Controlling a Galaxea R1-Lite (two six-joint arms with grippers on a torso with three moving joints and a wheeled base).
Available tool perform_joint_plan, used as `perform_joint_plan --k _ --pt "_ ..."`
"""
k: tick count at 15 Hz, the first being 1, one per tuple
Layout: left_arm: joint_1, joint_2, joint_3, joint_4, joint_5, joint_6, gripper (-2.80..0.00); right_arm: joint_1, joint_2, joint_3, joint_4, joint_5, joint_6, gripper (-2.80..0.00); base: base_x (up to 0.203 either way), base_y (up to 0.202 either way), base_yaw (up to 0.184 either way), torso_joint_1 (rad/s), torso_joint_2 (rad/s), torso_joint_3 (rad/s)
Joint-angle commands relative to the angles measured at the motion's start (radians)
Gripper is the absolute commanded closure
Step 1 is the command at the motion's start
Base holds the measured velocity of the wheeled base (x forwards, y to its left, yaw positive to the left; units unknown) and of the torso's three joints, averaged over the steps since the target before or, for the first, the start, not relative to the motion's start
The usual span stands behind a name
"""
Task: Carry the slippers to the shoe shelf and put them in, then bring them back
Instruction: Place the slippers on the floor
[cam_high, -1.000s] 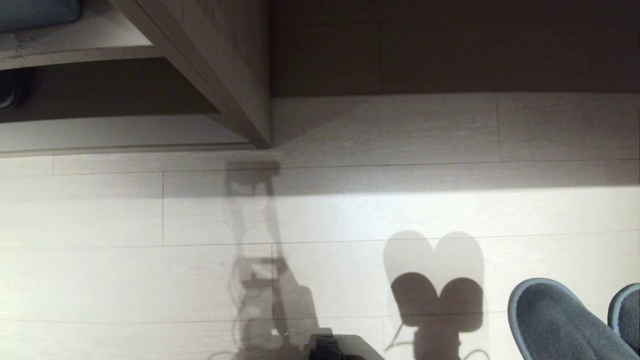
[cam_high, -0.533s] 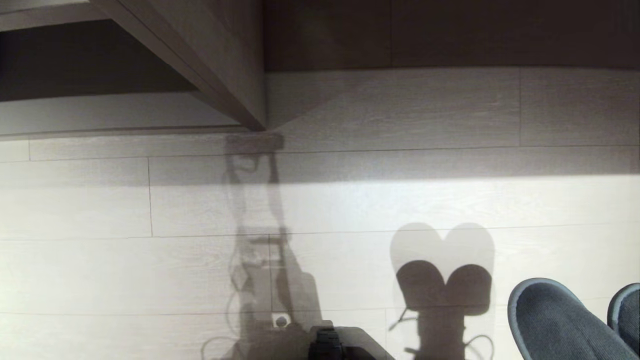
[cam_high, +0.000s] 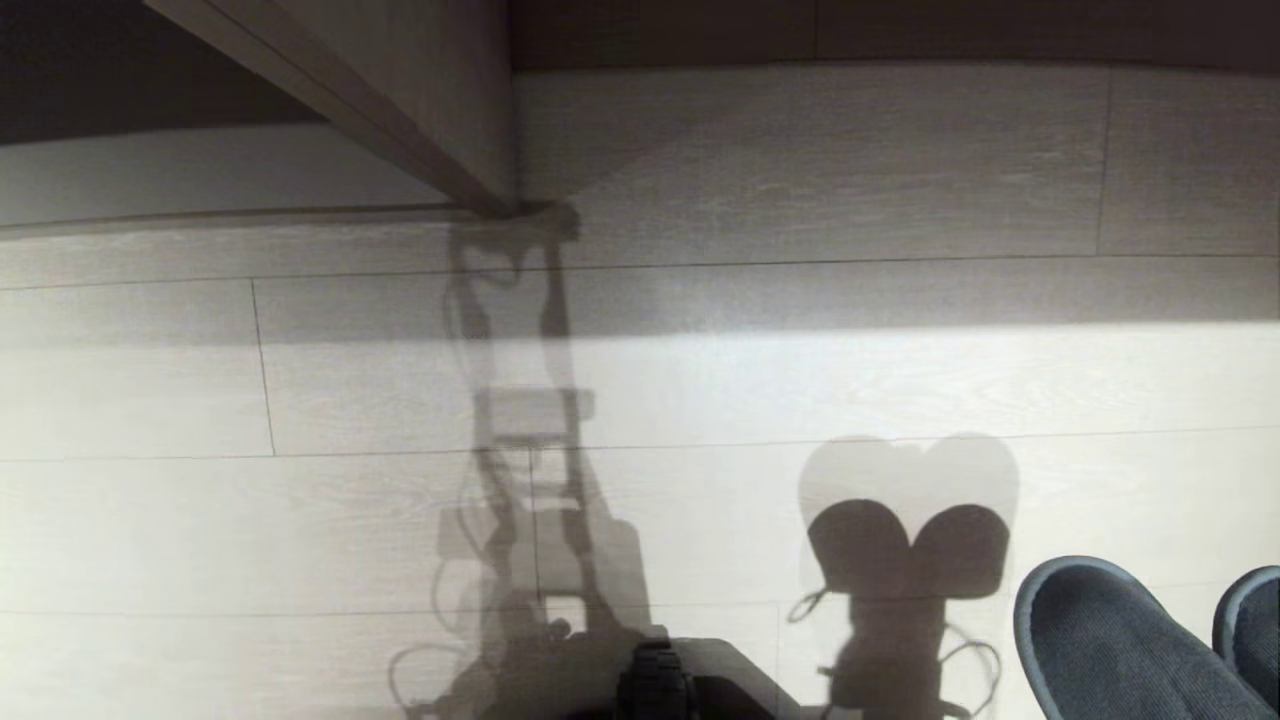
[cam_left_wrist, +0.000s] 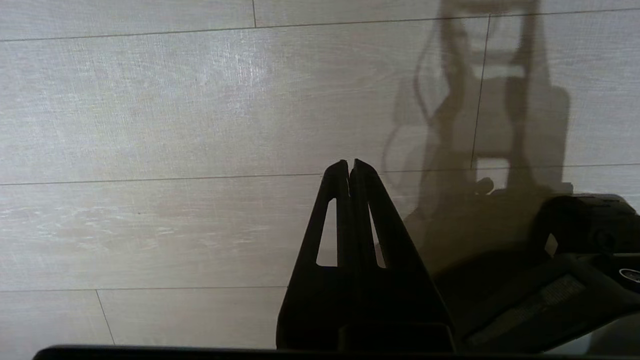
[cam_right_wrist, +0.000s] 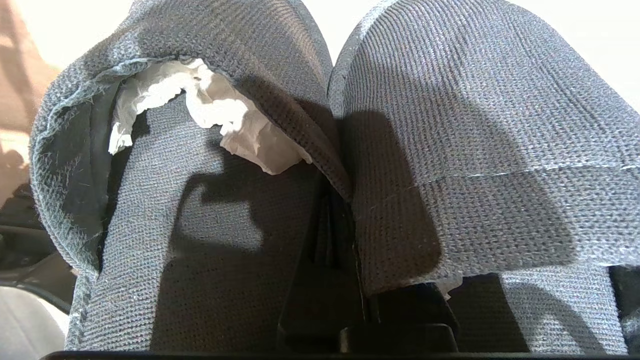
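pale plank floor (cam_high: 300, 520) bears shelf panel (cam_high: 440, 110).

Left end effector (cam_left_wrist: 349, 167) fingers pressed together, empty, above floor (cam_left_wrist: 150, 125); right end effector (cam_right_wrist: 332, 220) clamped on slippers (cam_right_wrist: 450, 150).

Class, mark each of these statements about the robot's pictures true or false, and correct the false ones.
1. The right gripper is shut on the slippers, pinching their edges where the pair meet. True.
2. The slippers stand inside the shoe shelf. False: they are held above the floor, apart from the shelf.
3. The left gripper is shut and holds nothing. True.
4. White crumpled paper shows inside one slipper. True.
5. The slippers cast no shadow. False: a heart-shaped shadow lies on the floor.
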Motion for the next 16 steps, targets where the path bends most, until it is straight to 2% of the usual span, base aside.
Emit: perform_joint_plan --k 1,6,16 --pt "0.000 0.000 -0.001 0.000 0.000 0.000 0.00 0.000 0.000 0.001 0.001 0.000 0.000 0.00 0.000 0.000 0.000 0.002 0.01 -0.189" --pt "0.000 0.000 0.001 0.000 0.000 0.000 0.00 0.000 0.001 0.000 0.001 0.000 0.000 0.00 0.000 0.000 0.000 0.002 0.00 -0.097" --pt "0.000 0.000 0.001 0.000 0.000 0.000 0.00 0.000 0.000 0.002 0.001 0.000 -0.002 0.00 0.000 0.000 0.000 0.000 0.00 0.000"
